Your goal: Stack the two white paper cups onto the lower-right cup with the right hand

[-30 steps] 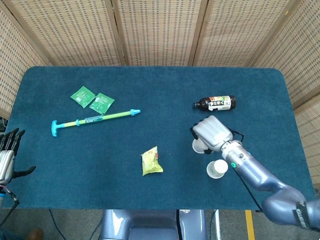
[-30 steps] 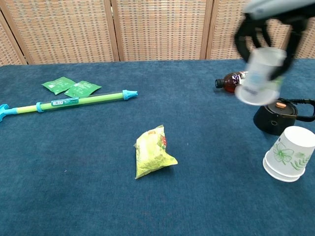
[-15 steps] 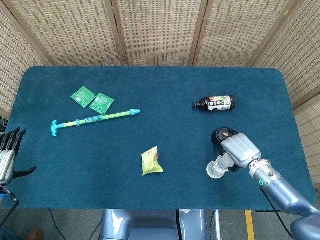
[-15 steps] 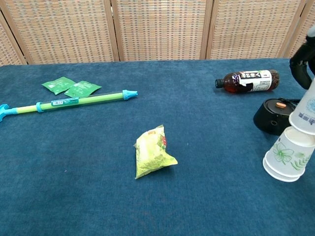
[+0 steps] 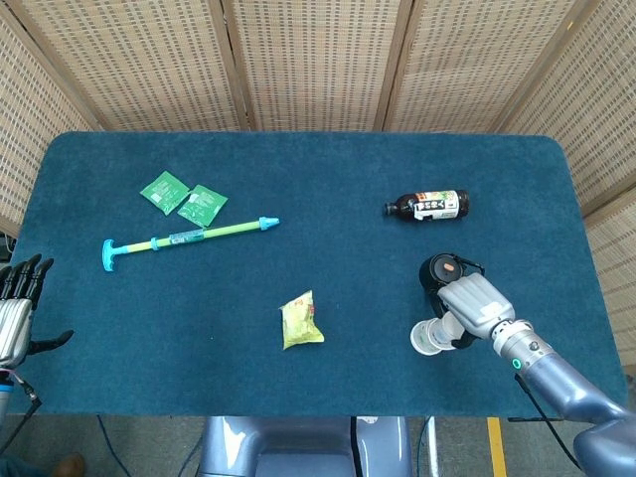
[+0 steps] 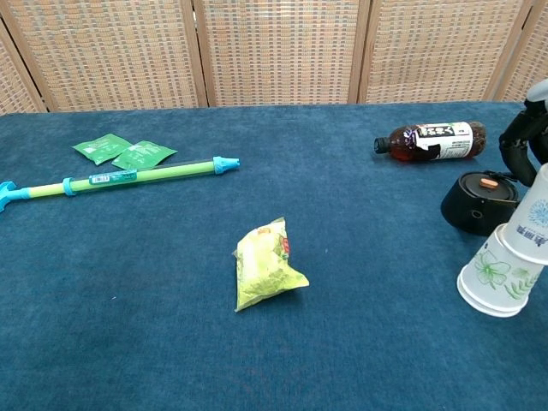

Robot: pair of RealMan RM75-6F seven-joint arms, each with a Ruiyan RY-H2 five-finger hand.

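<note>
The right hand (image 5: 473, 307) grips a blue-printed white paper cup (image 6: 532, 224), its base tipped into the mouth of the leaf-printed lower-right cup (image 6: 495, 279). That cup lies tilted at the worktop's (image 5: 328, 159) five o'clock corner, long axis running toward one o'clock, directly beneath the hand. Both are thin, smooth, tapered paper. The left hand (image 5: 14, 310) rests idle at eight o'clock, fingers spread.

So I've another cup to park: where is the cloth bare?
Bare: the middle strip between the water gun and bottle, and the front left by the snack bag. Crowded: front right, around the cup stack, black lid and right hand.
</note>
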